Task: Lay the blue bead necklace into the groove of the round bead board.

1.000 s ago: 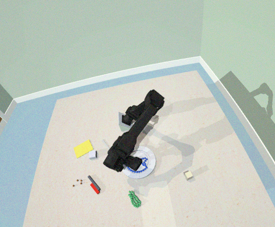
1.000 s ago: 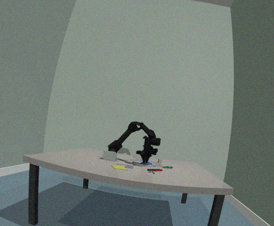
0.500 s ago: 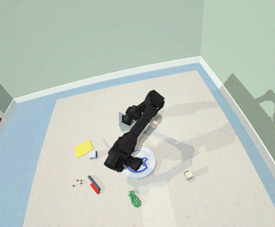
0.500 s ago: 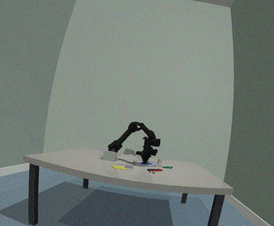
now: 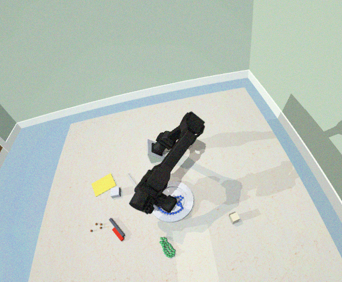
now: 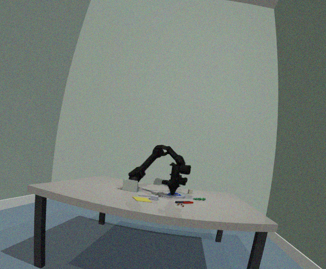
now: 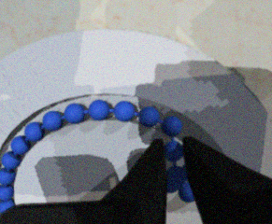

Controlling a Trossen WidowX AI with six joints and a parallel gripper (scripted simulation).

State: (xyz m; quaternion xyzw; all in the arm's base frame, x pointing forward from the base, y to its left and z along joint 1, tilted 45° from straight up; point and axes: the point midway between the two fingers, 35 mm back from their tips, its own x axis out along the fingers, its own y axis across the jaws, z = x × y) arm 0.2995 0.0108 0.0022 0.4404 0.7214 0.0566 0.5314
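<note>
The blue bead necklace [image 5: 170, 213] [image 6: 178, 194] [image 7: 99, 110] lies on the round board [image 5: 189, 200] [image 6: 187, 196] [image 7: 117, 61], its shiny round beads curving neatly along part of the groove but bending inward and bunching up where the claw [image 5: 167, 203] [image 6: 172, 194] [image 7: 172, 146] is pinching it, over the board.
</note>
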